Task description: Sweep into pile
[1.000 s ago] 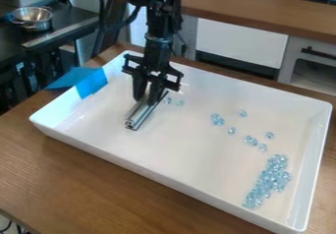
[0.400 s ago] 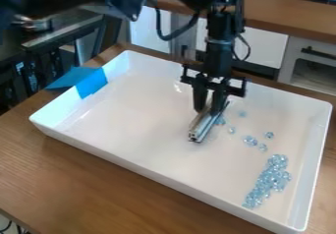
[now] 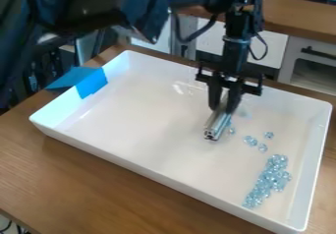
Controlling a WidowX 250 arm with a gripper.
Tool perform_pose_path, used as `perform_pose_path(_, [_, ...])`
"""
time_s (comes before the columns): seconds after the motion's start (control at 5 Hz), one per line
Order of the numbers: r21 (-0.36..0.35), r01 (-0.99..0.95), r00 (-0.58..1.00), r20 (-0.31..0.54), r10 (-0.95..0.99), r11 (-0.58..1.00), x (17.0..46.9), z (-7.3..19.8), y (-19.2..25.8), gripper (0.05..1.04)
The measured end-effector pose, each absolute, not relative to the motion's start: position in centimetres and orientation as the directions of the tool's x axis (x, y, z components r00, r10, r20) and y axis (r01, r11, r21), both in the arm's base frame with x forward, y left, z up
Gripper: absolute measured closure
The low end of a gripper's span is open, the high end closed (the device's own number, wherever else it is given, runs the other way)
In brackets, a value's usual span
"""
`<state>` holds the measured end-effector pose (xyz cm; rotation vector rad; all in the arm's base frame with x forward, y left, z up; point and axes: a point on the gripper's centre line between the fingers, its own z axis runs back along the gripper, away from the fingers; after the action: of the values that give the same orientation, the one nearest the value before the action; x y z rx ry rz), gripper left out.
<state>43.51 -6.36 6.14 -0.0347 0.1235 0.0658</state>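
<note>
The black two-finger pincer, gripping a silver metal bar, is moving across the white rectangular tray, gathering stray beads towards the pale-blue glassy pile lying near one corner.

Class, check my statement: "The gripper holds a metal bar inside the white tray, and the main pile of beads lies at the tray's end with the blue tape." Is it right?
Not quite. The camera view shows the main pile of beads at the opposite end from the blue tape. The gripper does hold a metal bar inside the white tray.
</note>
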Motion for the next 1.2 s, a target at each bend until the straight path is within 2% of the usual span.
perform_pose_path(0.6, [-0.012, 0.077, 0.987, -0.143, -0.078, 0.997, 43.1, 5.6, -8.2, 0.756])
perform_pose_path(1.2, [-0.005, 0.276, 0.952, -0.135, -0.274, 0.961, 41.0, 5.1, -12.9, 0.756])
